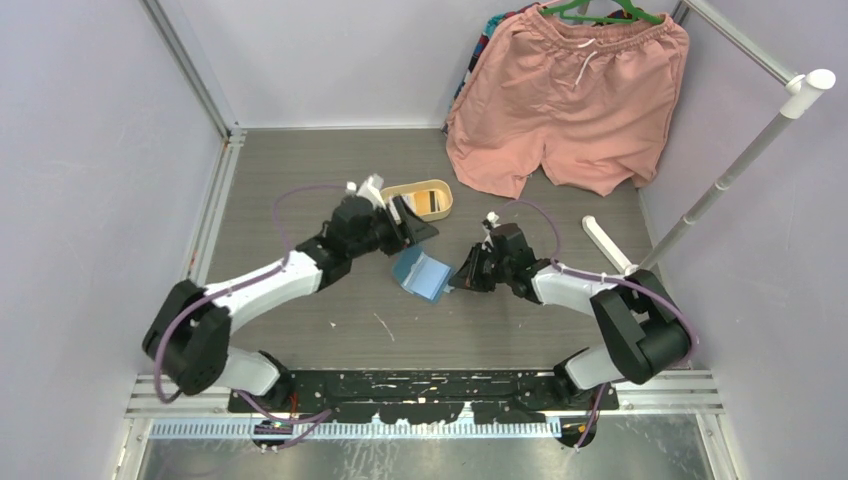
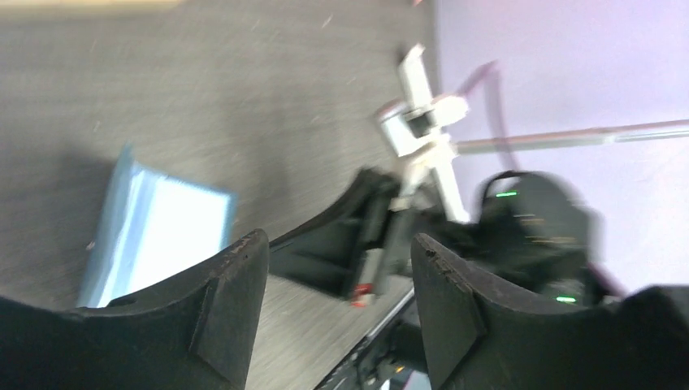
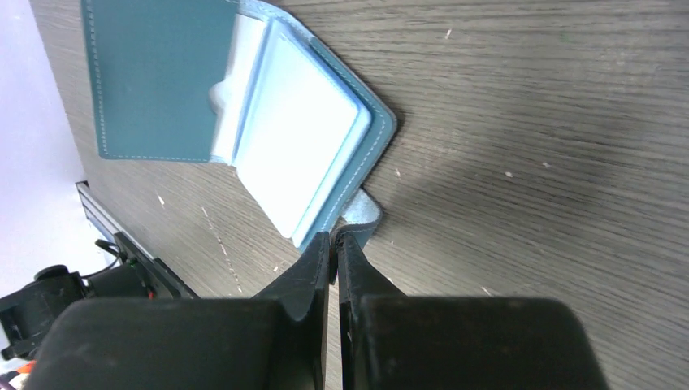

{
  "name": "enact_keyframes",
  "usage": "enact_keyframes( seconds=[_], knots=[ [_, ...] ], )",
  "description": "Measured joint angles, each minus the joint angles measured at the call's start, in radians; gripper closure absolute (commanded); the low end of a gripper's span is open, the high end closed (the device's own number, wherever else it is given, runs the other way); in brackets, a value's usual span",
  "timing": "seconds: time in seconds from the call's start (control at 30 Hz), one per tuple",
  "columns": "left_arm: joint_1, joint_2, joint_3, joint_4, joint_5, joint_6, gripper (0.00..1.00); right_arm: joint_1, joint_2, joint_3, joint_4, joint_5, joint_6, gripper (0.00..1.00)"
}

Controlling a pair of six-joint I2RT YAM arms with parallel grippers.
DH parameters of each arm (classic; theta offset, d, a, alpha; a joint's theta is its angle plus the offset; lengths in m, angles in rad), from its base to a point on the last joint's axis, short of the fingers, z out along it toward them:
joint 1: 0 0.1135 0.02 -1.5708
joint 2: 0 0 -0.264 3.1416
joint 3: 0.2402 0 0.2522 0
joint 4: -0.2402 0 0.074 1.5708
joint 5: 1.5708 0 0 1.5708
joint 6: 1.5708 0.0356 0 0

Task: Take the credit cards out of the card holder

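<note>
The card holder (image 1: pixel 420 272) is a teal-blue bifold wallet lying open mid-table, its pale blue pocketed inside facing up (image 3: pixel 309 154). My right gripper (image 1: pixel 462 280) is at the wallet's right corner, shut on the small closing tab there (image 3: pixel 361 213). My left gripper (image 1: pixel 415 225) hovers open just up and left of the wallet with nothing between its fingers (image 2: pixel 337 244); the wallet (image 2: pixel 162 236) shows blurred to its left. I cannot tell any credit cards apart from the pale pockets.
A yellow oval tray (image 1: pixel 425 197) stands just behind the left gripper. Pink shorts (image 1: pixel 570 100) hang at the back right. A white pole (image 1: pixel 740 160) slants along the right side, with a short white bar (image 1: pixel 605 243) lying near its foot.
</note>
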Motion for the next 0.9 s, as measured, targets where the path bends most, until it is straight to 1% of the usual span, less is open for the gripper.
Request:
enact_keyframes(
  seconds=[0.13,0.2,0.27,0.33,0.5,0.6,0.7,0.9],
  knots=[
    [0.045,-0.124,0.157,-0.13,-0.008,0.074,0.32,-0.008,0.031,0.0,0.0,-0.006,-0.011,0.99],
    [0.066,-0.178,0.195,-0.172,-0.022,0.114,0.32,-0.013,0.035,0.0,-0.001,-0.008,-0.016,0.99],
    [0.086,-0.215,0.198,-0.214,-0.05,0.164,0.32,-0.018,0.035,0.0,-0.002,-0.007,-0.022,0.99],
    [0.102,-0.214,0.167,-0.251,-0.085,0.21,0.33,-0.023,0.034,0.0,-0.009,-0.006,-0.031,0.99],
    [0.149,-0.106,-0.024,-0.322,-0.121,0.263,0.34,-0.037,0.015,0.0,-0.052,0.002,-0.047,0.99],
    [0.161,-0.071,-0.1,-0.384,-0.152,0.288,0.35,-0.044,0.001,0.0,-0.068,0.008,-0.058,0.99],
    [0.166,-0.068,-0.109,-0.4,-0.177,0.314,0.37,-0.047,-0.001,0.0,-0.08,0.01,-0.063,0.99],
    [0.17,-0.024,-0.106,-0.35,-0.173,0.335,0.4,-0.051,-0.001,0.0,-0.1,0.01,-0.068,0.99]
  ],
)
